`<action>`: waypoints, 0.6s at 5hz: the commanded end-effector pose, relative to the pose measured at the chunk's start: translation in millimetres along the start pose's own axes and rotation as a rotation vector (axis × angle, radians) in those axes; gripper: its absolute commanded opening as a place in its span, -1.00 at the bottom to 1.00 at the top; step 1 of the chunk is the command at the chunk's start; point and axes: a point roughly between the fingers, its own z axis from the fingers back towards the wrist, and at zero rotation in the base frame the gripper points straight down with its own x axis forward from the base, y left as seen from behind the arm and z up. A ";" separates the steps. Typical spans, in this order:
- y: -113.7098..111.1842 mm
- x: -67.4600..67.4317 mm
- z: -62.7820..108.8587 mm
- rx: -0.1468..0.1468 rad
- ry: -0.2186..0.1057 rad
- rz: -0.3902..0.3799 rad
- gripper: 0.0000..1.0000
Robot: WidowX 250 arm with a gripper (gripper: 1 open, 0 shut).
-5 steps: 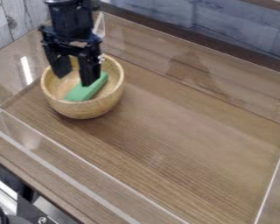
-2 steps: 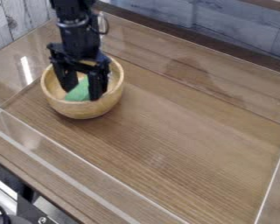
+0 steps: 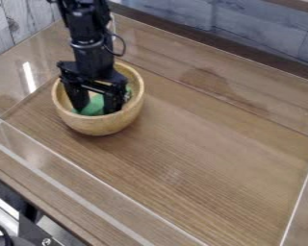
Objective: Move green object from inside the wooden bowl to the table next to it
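Far left: wooden bowl near the acrylic wall, green object lying in its hollow. Just above: hand pointing down, spread wide, straddling the block, nothing gripped. Best squeezed across the narrow sides, then lifted clear of the rim. Rightward: bare tabletop for set-down.

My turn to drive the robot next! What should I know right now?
Gripper: open, pointing down, lowered into the wooden bowl, fingers either side of the green object.
Green object: lies in the bowl, not lifted.
Table: bare wood right beside the bowl for the drop.
Done: gripper lined up over the block.
Left: close on the block, lift it out, set it on the table next to the bowl, let go.
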 end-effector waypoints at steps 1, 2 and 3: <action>-8.2 6.8 0.0 0.008 -0.019 0.033 1.00; 0.7 9.0 -4.5 0.011 -0.018 0.086 1.00; 9.3 10.2 -10.5 0.014 -0.017 0.137 1.00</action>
